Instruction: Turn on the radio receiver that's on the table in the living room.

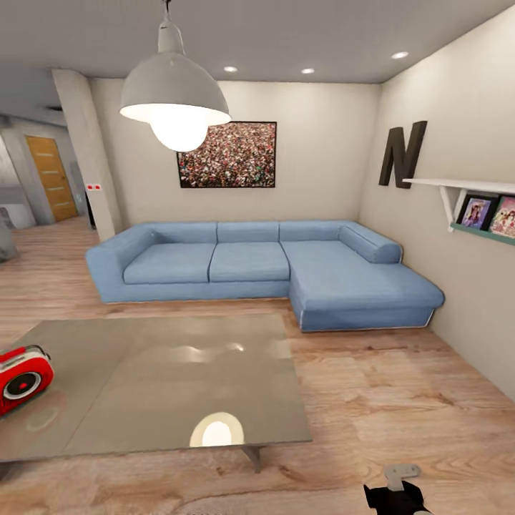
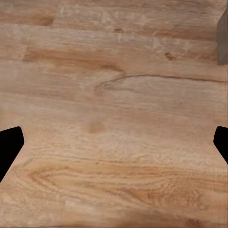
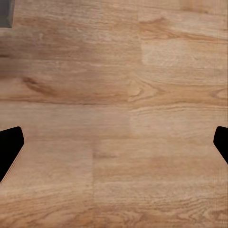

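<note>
A: Starting at the far left of the head view, what is there?

B: A wooden door down a side passage, and nearer, the radio receiver. It is red with white trim and a round dial, and it sits on the left edge of the table, partly cut off by the picture's border.

A: And the table itself?

B: Low, grey and glossy, with the pendant lamp mirrored in its top. It stands on the light wood floor of the living room.

A: Moving on across?

B: Behind the table, the blue corner sofa runs along the back wall, its long part on the right. Above it hangs the framed crowd picture. Further right, a dark letter N is on the side wall, then a white shelf with small framed photos.

A: The grippers?

B: The left gripper has its fingers spread wide, nothing between them, only floor planks beneath. The right gripper is likewise spread apart and empty over the floor. In the head view, part of the right arm shows at the lower edge, well apart from the radio receiver.
</note>
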